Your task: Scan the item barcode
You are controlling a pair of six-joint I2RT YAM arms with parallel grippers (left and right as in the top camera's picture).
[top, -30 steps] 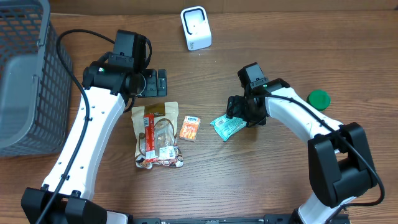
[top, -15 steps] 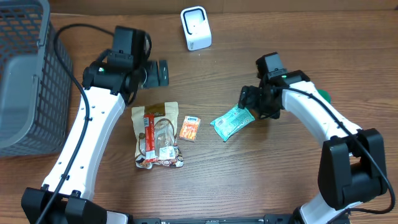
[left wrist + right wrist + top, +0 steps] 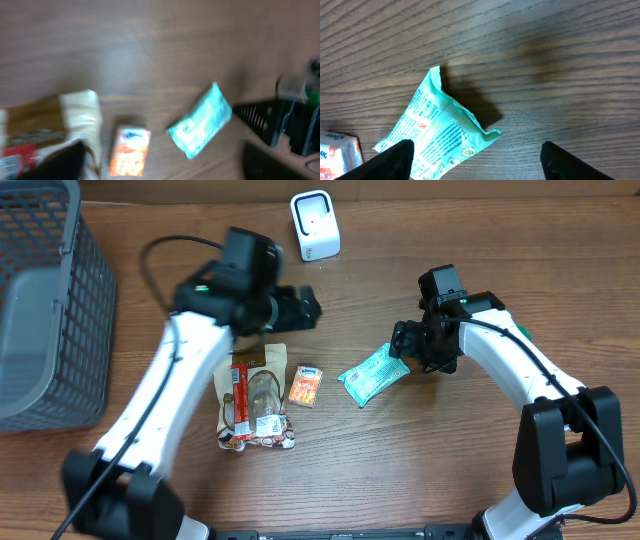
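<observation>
Overhead view: the wooden counter point(image 3: 450, 480) carries a grey basket point(image 3: 40, 300) at its far left edge. A snack bag point(image 3: 252, 395) lies flat near the centre. A white scanner point(image 3: 315, 225) stands at the back edge, well apart from the other goods. The teal packet point(image 3: 372, 374) lies flat right of centre, with an orange box point(image 3: 306, 385) between it and the bag. The right gripper point(image 3: 475, 162) hovers over the packet's right end, jaws wide, empty. The left gripper point(image 3: 165, 157), blurred, is behind the bag, its 2 fingers spread, nothing held.

Grey mesh basket point(image 3: 92, 290), wooden table point(image 3: 400, 470)
</observation>
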